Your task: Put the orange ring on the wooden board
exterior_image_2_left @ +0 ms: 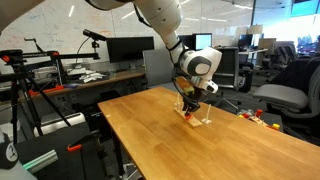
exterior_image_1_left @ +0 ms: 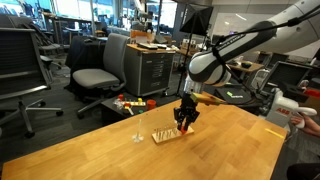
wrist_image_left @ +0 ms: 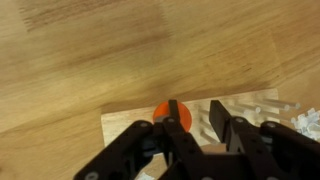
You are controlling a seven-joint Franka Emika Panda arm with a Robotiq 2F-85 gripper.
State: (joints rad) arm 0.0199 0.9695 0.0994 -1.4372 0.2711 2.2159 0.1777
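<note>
Gripper [wrist_image_left: 195, 114] closed on orange ring [wrist_image_left: 161, 116], over wooden board [wrist_image_left: 122, 130]; contact w/ board unclear; thin pegs [wrist_image_left: 250, 104] beside ring; board flat on tabletop [wrist_image_left: 90, 50].

The wooden board [wrist_image_left: 125, 132], a small pale rectangular slab with thin whitish pegs upright at one end, lies flat on the table [exterior_image_1_left: 225, 150] near one long edge, away from the corners. The orange ring [wrist_image_left: 162, 113], small and round, sits over the board's bare end, half hidden; it possibly touches the wood
</note>
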